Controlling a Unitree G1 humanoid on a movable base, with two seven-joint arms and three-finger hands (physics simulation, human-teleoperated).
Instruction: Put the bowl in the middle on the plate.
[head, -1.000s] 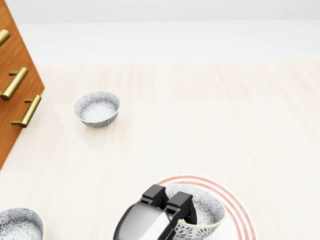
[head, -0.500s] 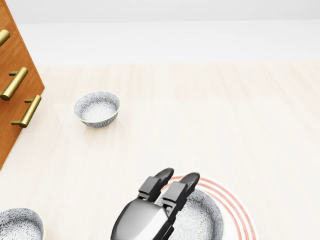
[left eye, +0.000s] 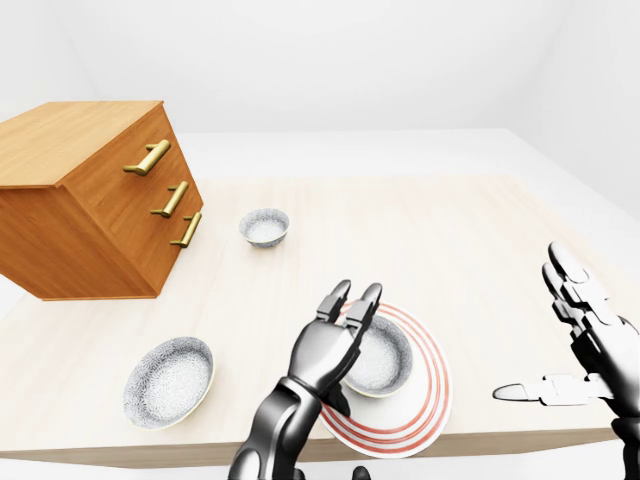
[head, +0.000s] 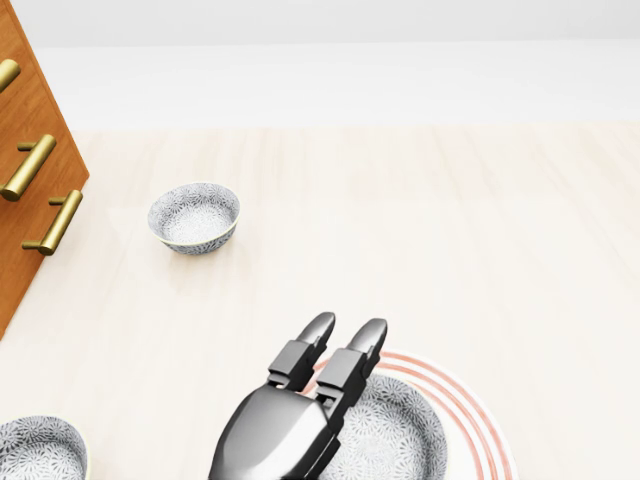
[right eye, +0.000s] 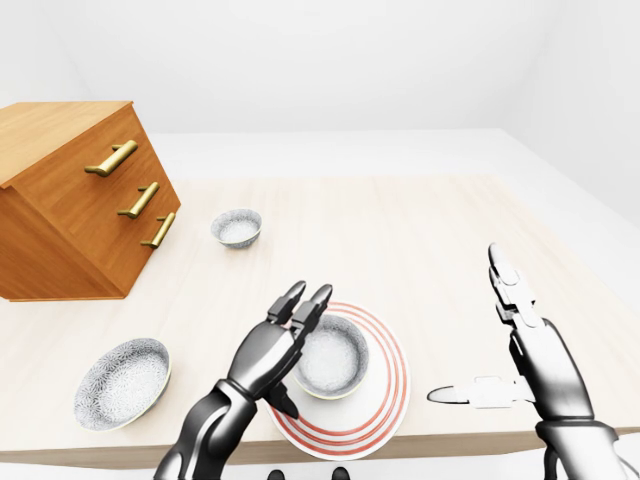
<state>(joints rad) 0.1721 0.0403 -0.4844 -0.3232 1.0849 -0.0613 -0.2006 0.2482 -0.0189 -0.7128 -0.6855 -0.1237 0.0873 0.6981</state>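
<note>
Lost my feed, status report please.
Left hand open beside bowl. Right hand open, clear. Bowl sits on plate. Nothing blocking.

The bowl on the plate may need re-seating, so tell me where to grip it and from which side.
Probably pinch the bowl at its rim on the right-eye view's left, from above. It sits upright on the plate, mouth up, so the thin rim is exposed, and the open left hand is beside that edge; the right hand hangs farther off.

pale wooden table (left eye: 440, 230), white walls — wooden drawer chest (left eye: 90, 195) at left.
</note>
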